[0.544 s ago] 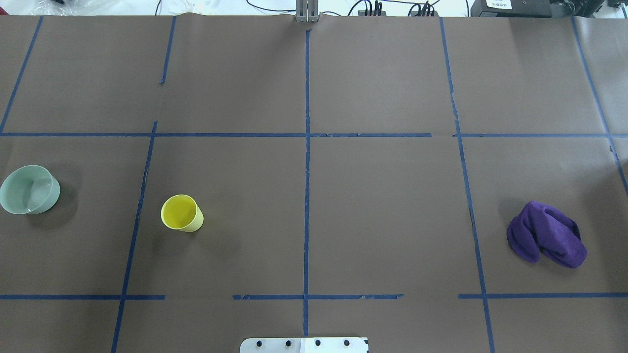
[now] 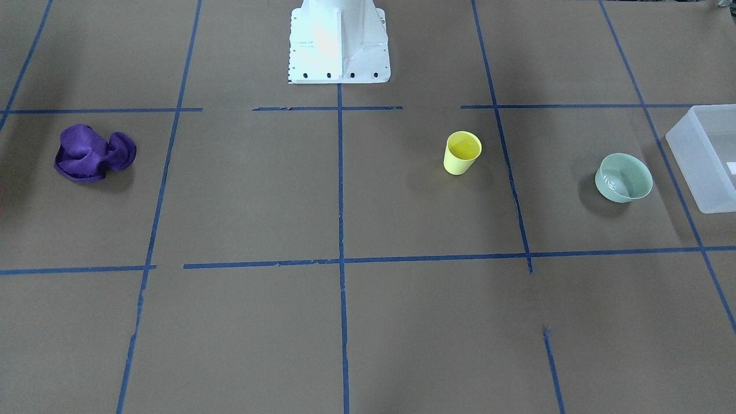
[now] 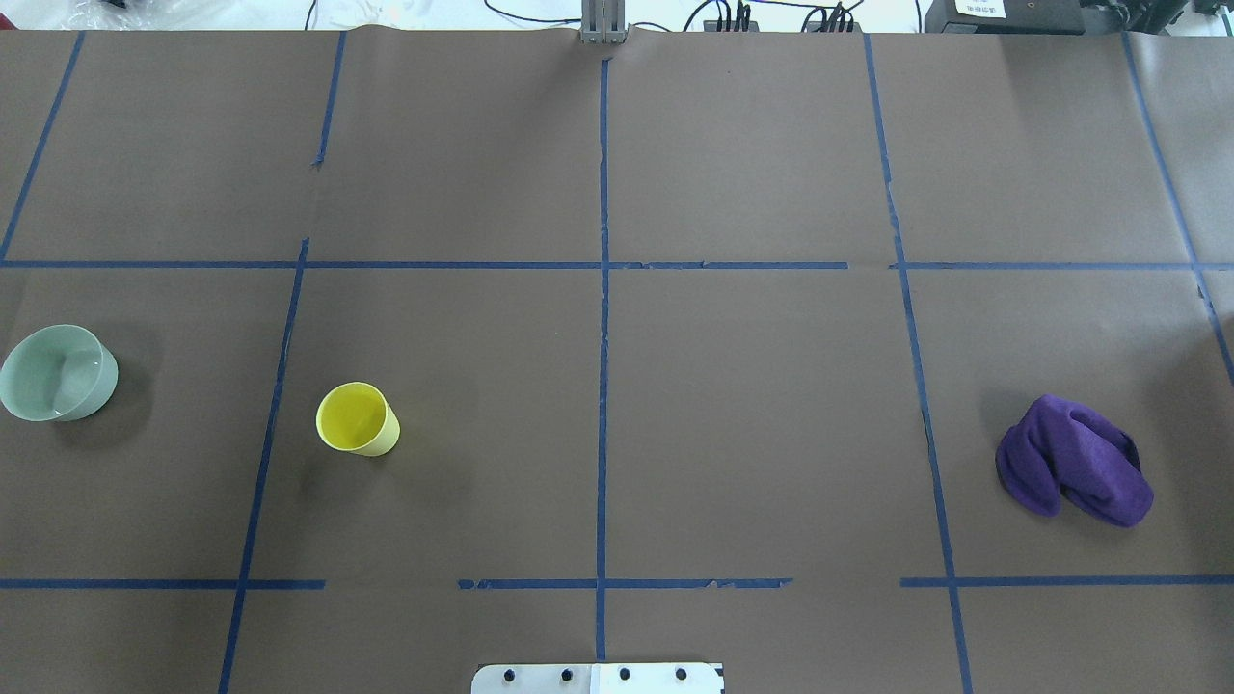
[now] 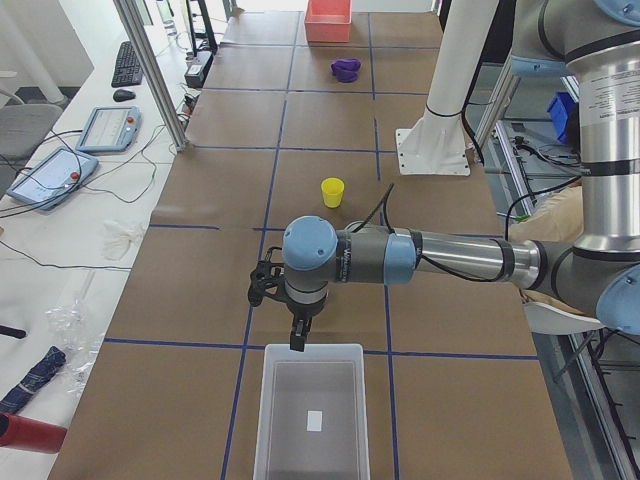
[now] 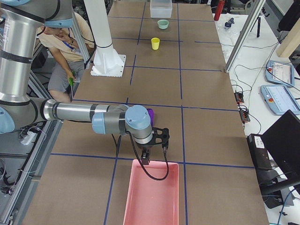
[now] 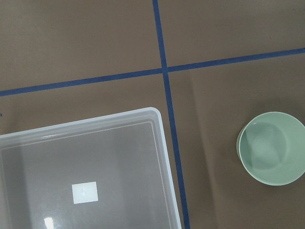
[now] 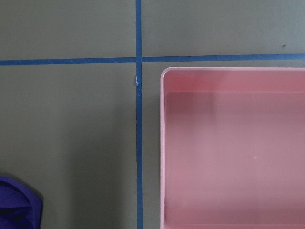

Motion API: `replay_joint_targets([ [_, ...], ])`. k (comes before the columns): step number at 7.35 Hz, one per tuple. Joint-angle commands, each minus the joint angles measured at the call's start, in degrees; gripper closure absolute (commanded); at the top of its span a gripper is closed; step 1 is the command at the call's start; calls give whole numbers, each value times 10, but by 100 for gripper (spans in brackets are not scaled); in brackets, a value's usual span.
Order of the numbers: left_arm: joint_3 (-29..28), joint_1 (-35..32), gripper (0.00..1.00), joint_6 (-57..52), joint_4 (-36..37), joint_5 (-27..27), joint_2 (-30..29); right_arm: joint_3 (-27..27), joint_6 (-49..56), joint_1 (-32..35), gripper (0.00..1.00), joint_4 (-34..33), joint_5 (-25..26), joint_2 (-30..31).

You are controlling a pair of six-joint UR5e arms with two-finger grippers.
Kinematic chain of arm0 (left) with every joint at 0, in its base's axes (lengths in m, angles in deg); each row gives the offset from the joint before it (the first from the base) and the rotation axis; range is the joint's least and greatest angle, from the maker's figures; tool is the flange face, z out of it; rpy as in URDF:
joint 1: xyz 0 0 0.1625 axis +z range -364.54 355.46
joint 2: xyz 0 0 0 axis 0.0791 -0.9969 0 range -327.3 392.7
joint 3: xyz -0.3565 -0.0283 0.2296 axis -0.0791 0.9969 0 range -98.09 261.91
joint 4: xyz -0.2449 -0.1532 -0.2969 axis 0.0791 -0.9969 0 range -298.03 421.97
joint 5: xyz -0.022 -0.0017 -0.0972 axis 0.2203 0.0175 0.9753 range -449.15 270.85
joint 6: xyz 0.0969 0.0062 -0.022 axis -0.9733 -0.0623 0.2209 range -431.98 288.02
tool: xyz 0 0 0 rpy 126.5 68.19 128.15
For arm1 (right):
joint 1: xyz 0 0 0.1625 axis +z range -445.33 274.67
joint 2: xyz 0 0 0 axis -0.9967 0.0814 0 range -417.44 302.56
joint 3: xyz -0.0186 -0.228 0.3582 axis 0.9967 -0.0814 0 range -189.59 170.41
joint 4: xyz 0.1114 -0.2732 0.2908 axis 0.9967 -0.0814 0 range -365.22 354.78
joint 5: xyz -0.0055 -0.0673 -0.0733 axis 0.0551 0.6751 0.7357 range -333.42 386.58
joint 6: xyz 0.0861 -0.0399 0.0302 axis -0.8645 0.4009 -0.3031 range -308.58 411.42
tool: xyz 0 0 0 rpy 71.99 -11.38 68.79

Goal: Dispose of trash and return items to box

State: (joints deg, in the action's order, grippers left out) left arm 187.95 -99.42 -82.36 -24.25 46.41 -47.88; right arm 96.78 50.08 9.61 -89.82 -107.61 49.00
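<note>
The yellow cup [image 3: 357,418] stands upright on the brown table, left of centre; it also shows in the front view [image 2: 462,152]. The mint-green bowl [image 3: 56,372] sits at the far left edge and shows in the left wrist view [image 6: 271,148]. The frosted-white box [image 2: 698,172] lies just beyond the bowl, empty [image 6: 166,157]. My left gripper [image 4: 297,335] hangs over the box's near-centre rim and shows only in the left side view. My right gripper [image 5: 146,159] hangs over the pink bin's rim and shows only in the right side view. I cannot tell if either is open.
A crumpled purple cloth [image 3: 1075,461] lies at the right, near a pink bin [image 7: 164,143] at that table end [image 5: 182,197]. The white robot base [image 2: 339,40] stands at the middle of the robot's edge. A person [image 5: 65,47] sits behind the robot.
</note>
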Motion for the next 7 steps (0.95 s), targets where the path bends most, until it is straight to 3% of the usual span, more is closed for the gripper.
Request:
replay_joint_targets([
  [1, 15, 1, 0, -2, -55, 3, -2, -3, 28, -3, 0, 52, 3, 7],
  [3, 3, 5, 0, 4, -238, 15, -9, -1, 30, -12, 0, 155, 3, 4],
  [5, -64, 17, 0, 4, -475, 17, -32, -1, 20, -34, 0, 219, -19, 1],
  [7, -57, 86, 0, 295, -617, 46, -30, -3, 4, -57, 0, 219, -25, -24],
])
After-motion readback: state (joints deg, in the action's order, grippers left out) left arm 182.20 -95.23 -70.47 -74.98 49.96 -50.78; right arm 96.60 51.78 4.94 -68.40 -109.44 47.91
